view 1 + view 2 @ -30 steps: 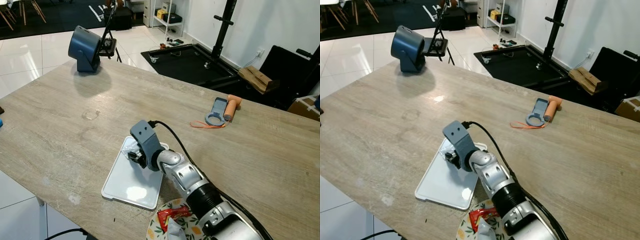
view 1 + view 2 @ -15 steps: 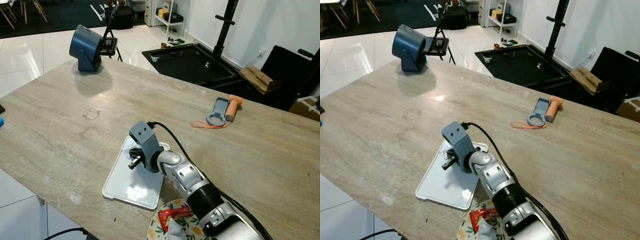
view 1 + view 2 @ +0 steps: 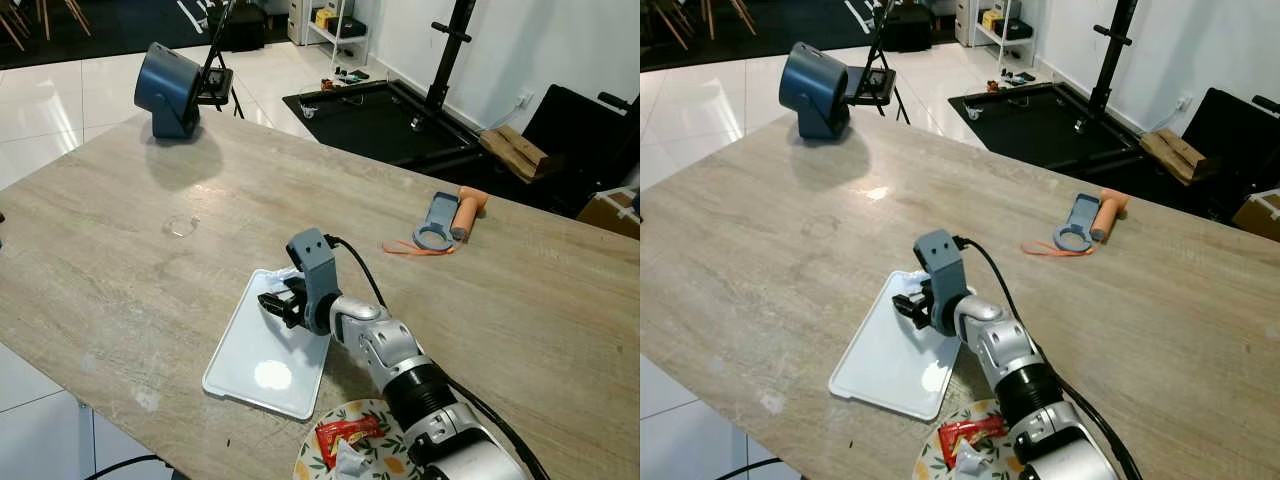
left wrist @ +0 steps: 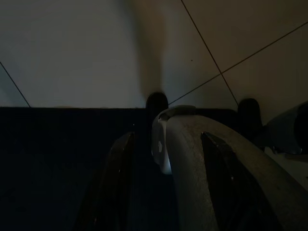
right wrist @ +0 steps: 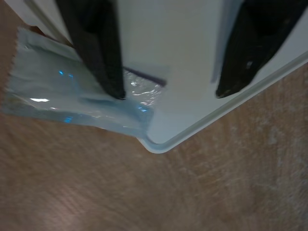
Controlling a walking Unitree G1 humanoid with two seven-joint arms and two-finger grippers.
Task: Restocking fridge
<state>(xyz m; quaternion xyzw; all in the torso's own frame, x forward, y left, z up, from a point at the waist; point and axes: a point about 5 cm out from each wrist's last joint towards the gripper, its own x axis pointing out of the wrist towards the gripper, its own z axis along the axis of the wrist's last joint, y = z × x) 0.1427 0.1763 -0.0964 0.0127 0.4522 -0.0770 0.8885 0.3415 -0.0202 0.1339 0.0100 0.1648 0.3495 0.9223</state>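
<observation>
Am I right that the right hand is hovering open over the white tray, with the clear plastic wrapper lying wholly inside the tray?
Not quite. The right hand is open over the white tray, but the clear plastic wrapper hangs over the tray's corner onto the wooden table, as the right wrist view shows.

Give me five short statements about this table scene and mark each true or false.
1. The right pincer is open over the white tray. True.
2. A clear wrapper hangs over the tray's edge. True.
3. The tray lies on the floor. False: it lies on the wooden table.
4. The orange-handled tool lies inside the tray. False: it lies far across the table.
5. The red packet sits on the floral plate. True.
</observation>
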